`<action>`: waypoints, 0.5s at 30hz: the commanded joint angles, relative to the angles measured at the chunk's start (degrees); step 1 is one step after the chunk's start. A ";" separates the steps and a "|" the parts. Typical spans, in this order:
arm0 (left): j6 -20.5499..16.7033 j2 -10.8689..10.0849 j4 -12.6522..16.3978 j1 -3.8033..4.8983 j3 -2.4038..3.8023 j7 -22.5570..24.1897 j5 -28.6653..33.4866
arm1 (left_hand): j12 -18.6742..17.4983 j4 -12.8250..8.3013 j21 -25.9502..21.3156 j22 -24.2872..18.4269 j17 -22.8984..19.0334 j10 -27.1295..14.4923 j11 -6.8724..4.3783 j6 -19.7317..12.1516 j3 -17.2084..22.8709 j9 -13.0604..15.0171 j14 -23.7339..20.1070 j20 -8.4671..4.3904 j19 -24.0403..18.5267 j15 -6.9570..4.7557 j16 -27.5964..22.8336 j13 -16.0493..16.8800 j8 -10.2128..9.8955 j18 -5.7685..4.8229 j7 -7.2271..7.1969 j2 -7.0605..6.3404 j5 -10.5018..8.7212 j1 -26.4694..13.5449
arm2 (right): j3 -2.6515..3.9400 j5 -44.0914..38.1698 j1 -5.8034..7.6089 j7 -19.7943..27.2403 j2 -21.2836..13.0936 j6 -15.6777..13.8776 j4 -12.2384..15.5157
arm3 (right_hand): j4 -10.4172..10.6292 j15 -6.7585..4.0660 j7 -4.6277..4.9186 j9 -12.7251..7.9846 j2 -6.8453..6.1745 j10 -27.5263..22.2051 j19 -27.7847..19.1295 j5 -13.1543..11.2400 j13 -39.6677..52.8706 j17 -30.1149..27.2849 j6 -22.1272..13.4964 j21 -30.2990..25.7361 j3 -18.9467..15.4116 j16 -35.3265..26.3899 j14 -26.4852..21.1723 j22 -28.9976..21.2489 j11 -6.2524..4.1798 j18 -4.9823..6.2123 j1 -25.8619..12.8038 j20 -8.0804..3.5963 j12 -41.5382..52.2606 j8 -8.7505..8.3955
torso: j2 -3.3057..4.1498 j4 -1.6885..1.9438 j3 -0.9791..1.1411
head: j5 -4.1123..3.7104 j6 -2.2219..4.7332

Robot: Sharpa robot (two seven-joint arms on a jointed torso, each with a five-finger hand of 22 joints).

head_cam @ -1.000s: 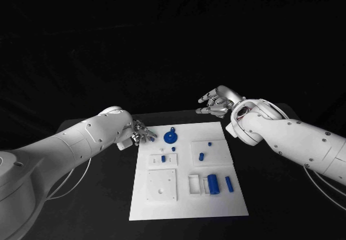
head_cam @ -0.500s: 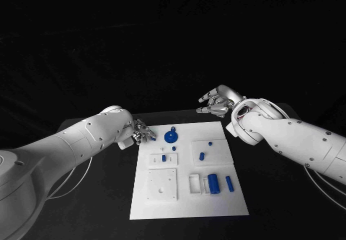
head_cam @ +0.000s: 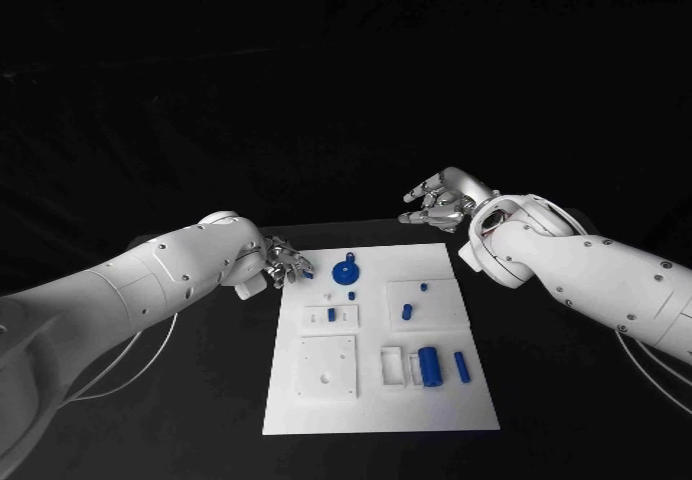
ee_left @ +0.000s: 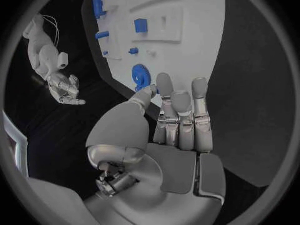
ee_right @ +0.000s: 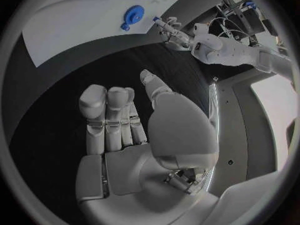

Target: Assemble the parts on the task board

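Head view shows both hands empty with fingers apart: left hand (head_cam: 284,265) beside the task board's (head_cam: 378,400) far-left corner, right hand (head_cam: 440,203) raised beyond its far-right corner.

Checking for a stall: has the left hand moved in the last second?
Yes: the left hand is moving beside the task board's far left corner, by the round blue part.

Counter (head_cam: 173,420): black, matte surface, one item, extending past the white plate on every side. Backdrop (head_cam: 346,100): black cloth hung behind the counter's far edge, faint folds visible. Cables (head_cam: 137,365): thin, pale, looping over the counter at the near left; a similar pale cable (head_cam: 656,385) runs at the near right edge.
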 commanded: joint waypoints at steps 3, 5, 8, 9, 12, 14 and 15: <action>-6.35 -4.04 8.17 0.99 0.10 -1.84 3.79 | 0.82 -5.97 0.51 1.10 0.36 2.39 -0.73 3.25 6.15 2.65 0.85 -0.59 0.44 -0.17 0.34 -0.13 -0.25 0.30 -2.33 -0.73 2.35 -0.66 | 0.04 -0.25 0.01 0.12 -0.30 0.28 -0.09 | 0.17 -0.11 -0.12 0.01 -0.11 -0.01 2.05 0.40 -0.07 0.08 0.02 0.02 -0.15 -0.20 0.29 5.96 -0.32 0.32 -0.32 0.16 0.18 -0.28 | -0.77 0.61 -0.52 | 0.23 -0.89; -7.65 -6.06 11.96 1.31 0.10 -2.58 4.05 | 1.34 -6.23 0.70 1.10 0.54 2.45 -0.81 3.72 6.37 2.63 1.20 -0.66 0.64 -0.25 0.32 -0.19 -0.35 0.36 -2.44 -0.95 3.32 -1.00 | 0.04 -0.22 0.01 0.12 -0.40 0.29 -0.17 | 0.18 -0.11 -0.12 0.01 -0.11 0.00 2.06 0.42 -0.08 0.09 0.03 0.03 -0.17 -0.20 0.30 5.96 -0.32 0.32 -0.36 0.16 0.18 -0.29 | -0.99 0.83 -0.67 | 0.31 -1.11; -9.58 -8.81 17.36 1.66 0.07 -3.70 4.07 | 2.04 -6.79 0.97 1.07 1.07 2.49 -0.90 4.43 6.76 2.55 1.62 -0.70 0.76 -0.31 -0.01 -0.76 -0.68 0.44 -2.56 -1.23 4.43 -1.58 | 0.04 -0.15 0.01 0.14 -0.47 0.32 -0.38 | 0.18 -0.11 -0.12 0.01 -0.11 0.00 2.06 0.43 -0.08 0.09 0.03 0.03 -0.17 -0.20 0.30 5.96 -0.32 0.32 -0.36 0.16 0.18 -0.29 | -1.26 1.04 -0.82 | 0.32 -1.39; -10.05 -9.47 18.79 1.73 0.04 -4.03 3.97 | 2.13 -6.88 1.02 1.08 1.14 2.53 -0.95 4.61 6.78 2.56 1.75 -0.71 0.81 -0.32 -0.01 -0.81 -0.63 0.45 -2.61 -1.34 4.92 -1.62 | 0.04 -0.13 0.00 0.15 -0.46 0.33 -0.47 | 0.21 -0.10 -0.12 0.01 -0.09 -0.02 2.05 0.57 -0.08 0.08 0.03 -0.04 -0.17 -0.23 0.30 5.94 -0.32 0.32 -0.39 0.16 0.17 -0.28 | -1.33 1.10 -0.87 | 0.33 -1.46; -11.18 -10.77 21.85 1.84 -0.16 -4.84 3.34 | 2.63 -7.14 1.22 1.07 1.53 2.53 -1.03 4.95 6.99 2.51 2.06 -0.73 0.93 -0.36 -0.24 -1.17 -0.73 0.53 -2.69 -1.46 5.57 -1.94 | 0.04 -0.04 0.00 0.19 -0.38 0.38 -0.69 | 0.21 -0.10 -0.12 0.01 -0.09 -0.02 2.05 0.57 -0.08 0.08 0.03 -0.04 -0.17 -0.23 0.30 5.94 -0.32 0.32 -0.39 0.16 0.17 -0.28 | -1.47 1.18 -0.98 | 0.48 -1.73; -11.98 -11.44 23.62 1.86 -0.29 -5.39 2.47 | 3.04 -7.43 1.37 1.04 2.05 2.51 -1.04 5.10 7.17 2.36 2.29 -0.72 0.87 -0.36 -0.68 -1.76 -0.83 0.56 -2.70 -1.43 5.59 -2.22 | 0.04 0.02 -0.01 0.23 -0.31 0.41 -0.81 | 0.22 -0.11 -0.11 0.01 -0.08 -0.03 2.04 0.69 -0.09 0.04 0.01 -0.07 -0.17 -0.28 0.27 5.94 -0.31 0.32 -0.40 0.16 0.16 -0.29 | -1.48 1.14 -1.01 | 0.49 -1.83; -12.50 -11.80 24.66 1.86 -0.37 -5.76 1.81 | 3.07 -7.47 1.41 1.06 2.12 2.54 -1.07 5.18 7.16 2.39 2.36 -0.74 0.93 -0.38 -0.66 -1.81 -0.77 0.57 -2.74 -1.43 5.67 -2.20 | 0.04 0.05 -0.02 0.25 -0.28 0.42 -0.88 | 0.22 -0.11 -0.11 0.01 -0.08 -0.03 2.04 0.69 -0.09 0.04 0.01 -0.07 -0.17 -0.28 0.27 5.94 -0.31 0.32 -0.40 0.16 0.16 -0.29 | -1.48 1.10 -1.06 | 0.52 -1.86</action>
